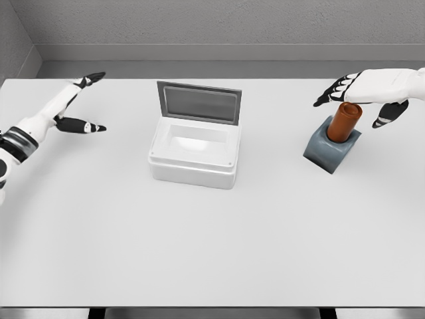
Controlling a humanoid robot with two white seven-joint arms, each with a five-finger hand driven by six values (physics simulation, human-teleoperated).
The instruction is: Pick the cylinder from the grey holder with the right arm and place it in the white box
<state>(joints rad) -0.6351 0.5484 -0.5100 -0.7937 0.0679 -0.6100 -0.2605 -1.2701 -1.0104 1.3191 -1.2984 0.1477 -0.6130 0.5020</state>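
An orange-brown cylinder (344,122) stands tilted in a grey holder (330,149) on the right side of the white table. My right hand (362,100) hovers just above the cylinder's top, fingers (332,93) spread toward the left and thumb hanging at the right; it holds nothing. The white box (194,151) sits at the table's middle with its grey lid (198,102) raised at the back. My left hand (85,103) rests open at the far left, well away from the box.
The white table (212,246) stretches wide in front of the box and holder. A grey wall runs behind the table's far edge.
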